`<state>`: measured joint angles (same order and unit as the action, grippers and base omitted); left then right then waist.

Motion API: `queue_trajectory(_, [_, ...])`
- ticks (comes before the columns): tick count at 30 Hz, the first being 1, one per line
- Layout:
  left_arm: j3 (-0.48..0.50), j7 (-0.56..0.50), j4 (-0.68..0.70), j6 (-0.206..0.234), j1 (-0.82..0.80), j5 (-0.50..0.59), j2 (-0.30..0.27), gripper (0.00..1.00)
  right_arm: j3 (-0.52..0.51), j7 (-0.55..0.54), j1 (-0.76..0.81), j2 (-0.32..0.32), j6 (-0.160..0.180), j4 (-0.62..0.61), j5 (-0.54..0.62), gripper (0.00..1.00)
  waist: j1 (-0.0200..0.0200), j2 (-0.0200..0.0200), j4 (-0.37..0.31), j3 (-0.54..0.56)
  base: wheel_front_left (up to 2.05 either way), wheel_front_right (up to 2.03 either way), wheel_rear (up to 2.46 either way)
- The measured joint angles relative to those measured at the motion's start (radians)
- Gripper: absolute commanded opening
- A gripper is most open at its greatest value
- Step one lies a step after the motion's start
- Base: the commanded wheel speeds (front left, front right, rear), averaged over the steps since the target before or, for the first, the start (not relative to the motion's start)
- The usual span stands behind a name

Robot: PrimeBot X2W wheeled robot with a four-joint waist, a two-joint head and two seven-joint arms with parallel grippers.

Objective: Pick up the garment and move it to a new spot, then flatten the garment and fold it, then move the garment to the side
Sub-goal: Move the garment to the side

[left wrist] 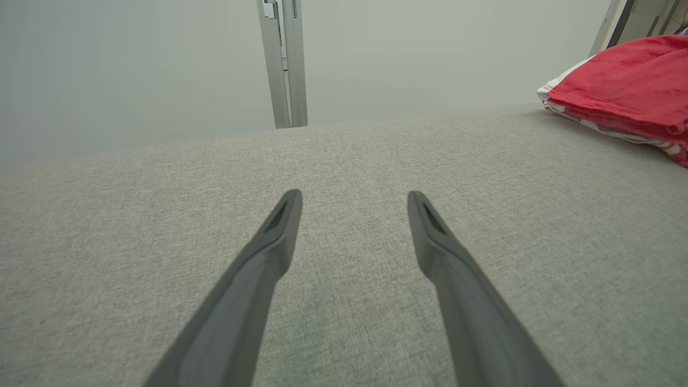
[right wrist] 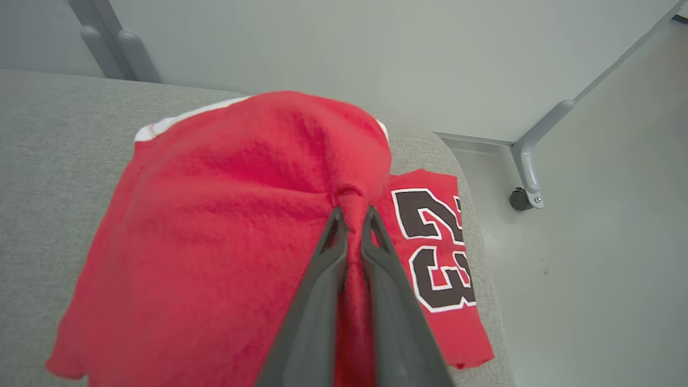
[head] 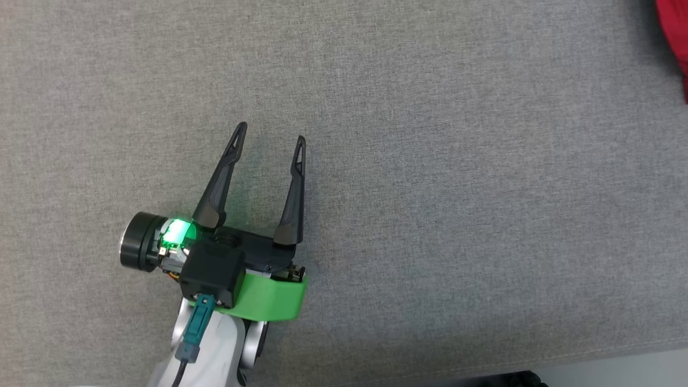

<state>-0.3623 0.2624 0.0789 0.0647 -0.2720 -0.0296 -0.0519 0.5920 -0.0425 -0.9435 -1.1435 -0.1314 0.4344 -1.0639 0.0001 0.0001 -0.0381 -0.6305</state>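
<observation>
The garment [right wrist: 226, 215] is a red jersey with white trim and a black number 23. It lies bunched at the right end of the grey cushion. My right gripper [right wrist: 352, 214] is shut on a pinched fold of its red cloth, which rises between the fingers. In the head view only a sliver of the garment [head: 674, 37] shows at the top right corner. In the left wrist view the garment [left wrist: 623, 91] lies far off to the right. My left gripper [head: 270, 133] hovers open over bare cushion, nothing between its fingers [left wrist: 279, 226].
The grey fabric cushion [head: 430, 188] spreads wide around the left gripper. Its front edge [head: 591, 357] runs along the lower right, with pale floor beyond. A grey frame leg with a caster [right wrist: 524, 199] stands on the floor right of the garment. A pale wall with a metal post [left wrist: 285, 64] lies behind.
</observation>
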Motion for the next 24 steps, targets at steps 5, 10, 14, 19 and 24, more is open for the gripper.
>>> queue_trajectory(5, [-0.001, 0.0, 0.001, -0.003, -0.011, 0.013, 0.0, 1.0, -0.011, 0.028, 0.001, -0.005, 0.0, 0.058, 0.053, 0.0, 0.0, 0.0, 0.011, -0.014, 0.0, 0.0, 0.0])
queue_trajectory(10, [0.001, 0.0, -0.001, -0.003, -0.015, 0.013, 0.0, 1.0, -0.046, 0.092, -0.001, 0.026, 0.0, 0.175, 0.157, 1.0, -0.0001, 0.0, 0.023, -0.017, 0.0, 0.0, 0.0])
queue_trajectory(14, [0.001, 0.0, -0.005, -0.003, -0.015, 0.013, 0.0, 1.0, -0.092, 0.164, -0.033, 0.075, 0.0, 0.275, 0.263, 1.0, -0.0001, 0.0, 0.026, -0.003, 0.0, 0.0, 0.0])
queue_trajectory(19, [0.003, 0.0, -0.014, -0.002, -0.012, 0.007, 0.0, 1.0, -0.177, 0.294, -0.085, 0.196, 0.0, 0.349, 0.462, 1.0, -0.0001, 0.0, 0.026, 0.035, 0.0, 0.0, 0.0])
queue_trajectory(24, [0.014, 0.0, -0.027, 0.008, 0.023, -0.017, 0.001, 1.0, -0.288, 0.303, -0.01, 0.389, 0.0, 0.241, 0.578, 1.0, 0.0, -0.0001, 0.023, 0.098, 0.0, 0.0, 0.0])
